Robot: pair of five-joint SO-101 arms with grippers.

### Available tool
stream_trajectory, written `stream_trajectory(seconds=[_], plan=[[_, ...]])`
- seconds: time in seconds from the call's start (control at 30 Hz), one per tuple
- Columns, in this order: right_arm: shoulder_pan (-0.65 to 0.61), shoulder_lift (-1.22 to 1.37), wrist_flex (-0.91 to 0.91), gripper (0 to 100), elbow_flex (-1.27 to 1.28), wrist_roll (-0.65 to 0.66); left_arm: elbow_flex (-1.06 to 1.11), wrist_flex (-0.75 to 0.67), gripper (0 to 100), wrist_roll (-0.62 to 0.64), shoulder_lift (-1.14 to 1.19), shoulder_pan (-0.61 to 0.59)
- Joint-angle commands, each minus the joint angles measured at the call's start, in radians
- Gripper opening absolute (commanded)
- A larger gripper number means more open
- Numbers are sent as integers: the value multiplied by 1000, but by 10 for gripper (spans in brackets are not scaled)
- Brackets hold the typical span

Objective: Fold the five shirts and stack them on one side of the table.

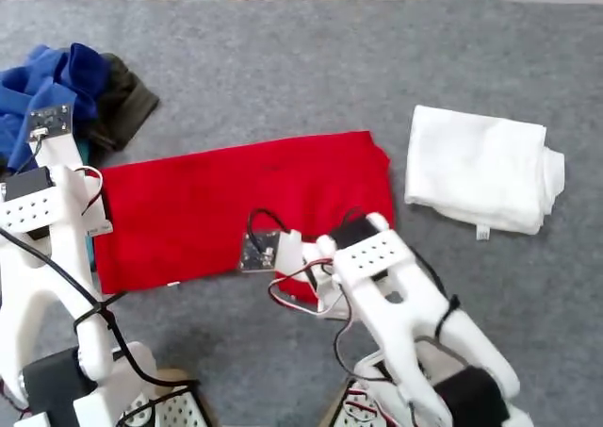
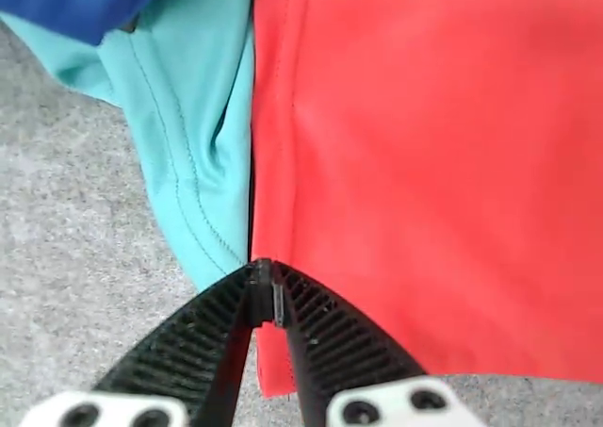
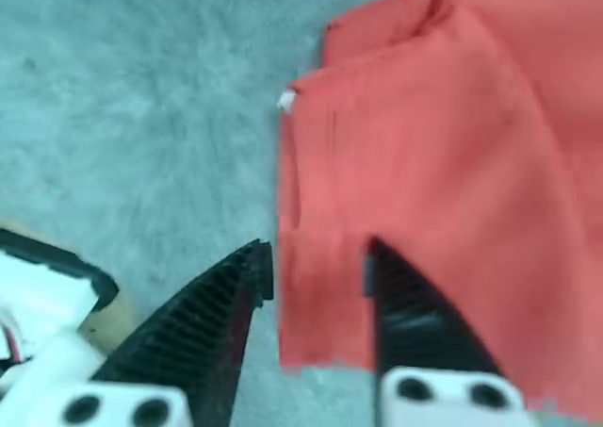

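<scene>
Teal shirt (image 2: 179, 144) against red shirt (image 2: 424, 163)

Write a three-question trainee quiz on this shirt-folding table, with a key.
1. True or false: the folded white cotton shirt lies apart from the flat red cotton shirt.
2. Fill in: the neighbouring shirt beside the red shirt's edge, at the left gripper, is coloured ____.
3. Which gripper's jaws stand open astride the red shirt's edge? A) left gripper B) right gripper C) both
Key: 1 true; 2 teal; 3 B.
</scene>
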Motion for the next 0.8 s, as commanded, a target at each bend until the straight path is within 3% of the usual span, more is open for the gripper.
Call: stream_trajectory(seconds=[0.0,0.27,0.5,0.77], plan=[[-12,62,-89,253,28,12,-4,8,34,2,-29,-7],[-9,225,-147,245,-16,20,-4,8,34,2,-29,-7],[-5,305,-149,10,-84,26,-4,8,34,2,-34,-7],[92,320,-48,15,-260,31,-10,6,34,2,-26,-5]])
